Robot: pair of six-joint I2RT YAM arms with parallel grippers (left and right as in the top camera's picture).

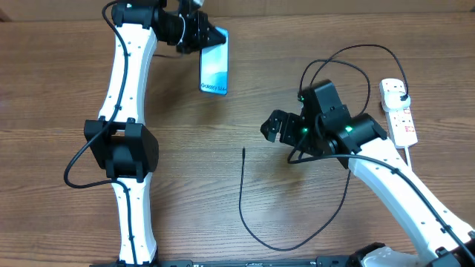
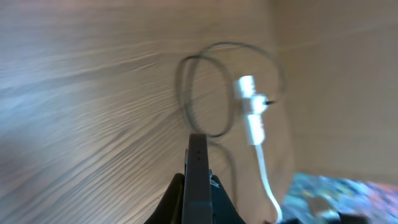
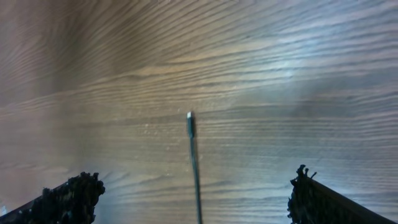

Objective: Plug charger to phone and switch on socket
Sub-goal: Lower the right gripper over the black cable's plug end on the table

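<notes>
On the table's left: the left arm [image 1: 126, 141] stretched from the near edge to the far edge of the wooden table [image 1: 59, 81].
Left gripper [image 1: 199, 35]: clamped on the phone's far end. In the left wrist view the phone [image 2: 198, 180] stood edge-on as a thin dark slab between the fingers.
Phone [image 1: 214, 63]: left of centre at the far side, with its lit light-blue screen up and small dark text at its near end. It was held clear of the wood.
Charger [image 1: 240, 194]: a thin black cable. Its tip [image 1: 244, 150] lay on bare wood mid-table, well apart from the phone. From there the cable ran toward the near edge, curved right, passed under the right arm and looped at the far side toward the socket.
In the way: only bare wood lay between phone and tip.
Right gripper [image 1: 273, 127]: fingers wide apart, holding nothing, near the tip. In the right wrist view the tip [image 3: 190, 118] lay between the two fingertips [image 3: 68, 196] and touched neither.
Right arm [image 1: 401, 185]: crossed over the cable's loops and the cord.
Socket [image 1: 398, 111]: white, at the right edge, lying far-to-near, with red-marked switches too small to read. A white plug [image 1: 401, 90] sat at its far end. Its cord [image 1: 413, 154] left the near end and went under the right arm.
</notes>
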